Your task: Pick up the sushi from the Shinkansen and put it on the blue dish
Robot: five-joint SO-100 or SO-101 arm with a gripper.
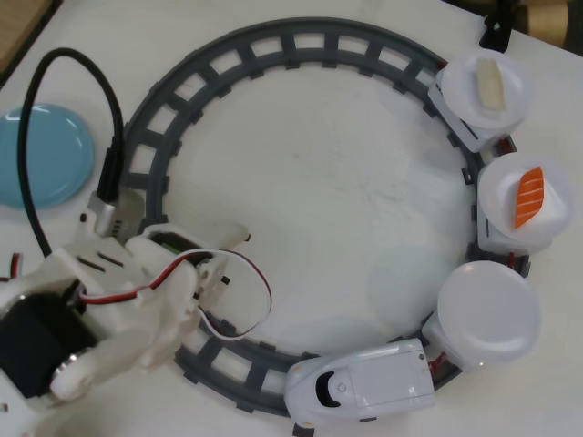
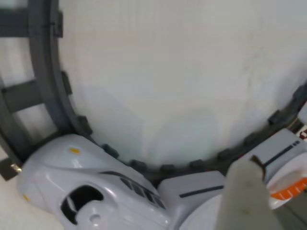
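So the arm sat down in the lower left of the overhead view, white body with a black cable looping off it, and the tool [image 1: 239, 235] poked out toward the middle of the ring over the grey track [image 1: 301, 41]; honestly couldn't tell if its fingers were apart or together. In the wrist view one pale finger [image 2: 245, 196] stuck up at the bottom right, blurry. The Shinkansen [image 1: 360, 382] was at the bottom of the loop, nose pointing left, its cars curling up the right side. First white plate [image 1: 489, 314] behind it was bare, the next car up carried the sushi [image 1: 528, 197], orange and striped, well apart from the tool. Top car had a beige piece [image 1: 490, 85]. The blue dish [image 1: 41, 155] lay on the white surface [image 1: 319, 200] at the far left edge, outside the track.
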